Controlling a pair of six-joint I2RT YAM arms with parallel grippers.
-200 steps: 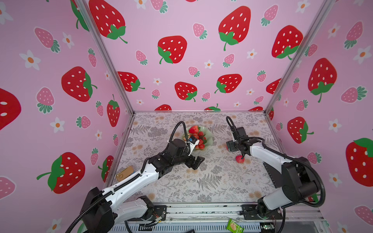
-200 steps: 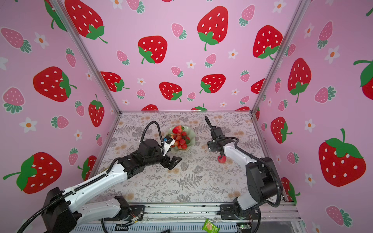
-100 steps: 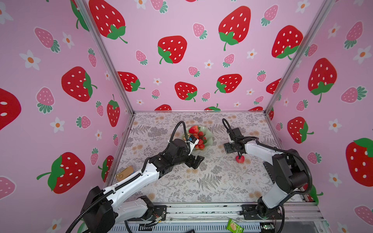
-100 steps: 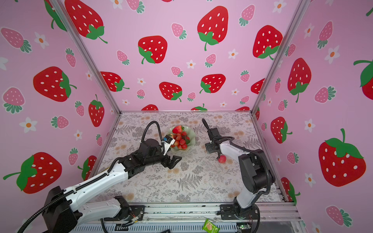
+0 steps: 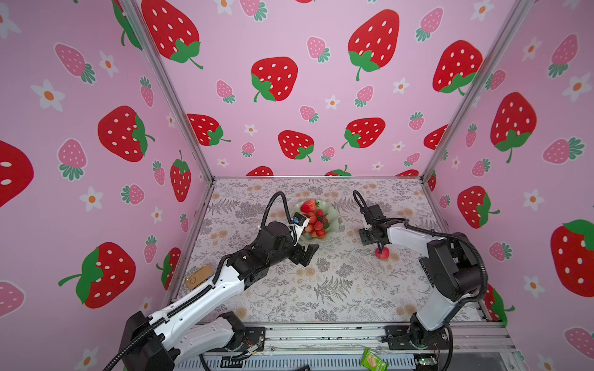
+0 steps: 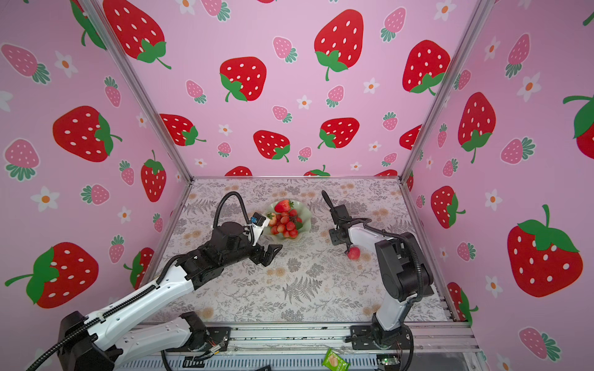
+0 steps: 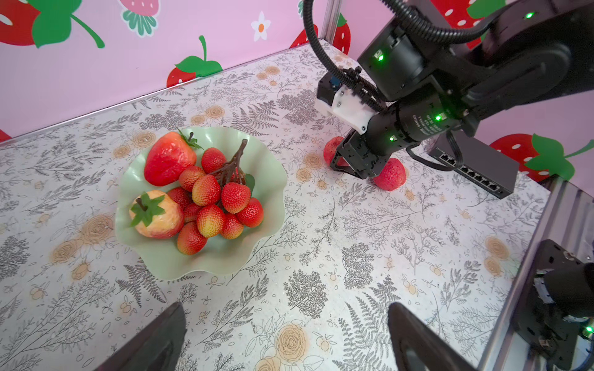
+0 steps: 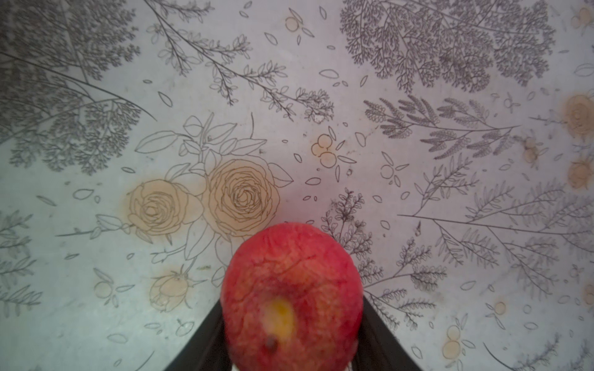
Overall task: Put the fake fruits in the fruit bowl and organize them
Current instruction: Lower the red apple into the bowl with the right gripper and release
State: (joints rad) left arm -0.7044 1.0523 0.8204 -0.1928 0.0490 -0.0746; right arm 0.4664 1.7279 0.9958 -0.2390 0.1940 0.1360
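Apple (image 8: pixel 291 289) on counter (image 5: pixel 337 289), pinched by my right jaws; left jaws spread, idle beside bowl (image 5: pixel 334 223). Grasp step. Next, I judge: release it where it lies, go to the bowl without it.

Nothing legible: white print on the black motor housing (image 7: pixel 424 123) (upside down) is too small.

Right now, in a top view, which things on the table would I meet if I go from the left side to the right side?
flat tan object → fruit bowl → apple
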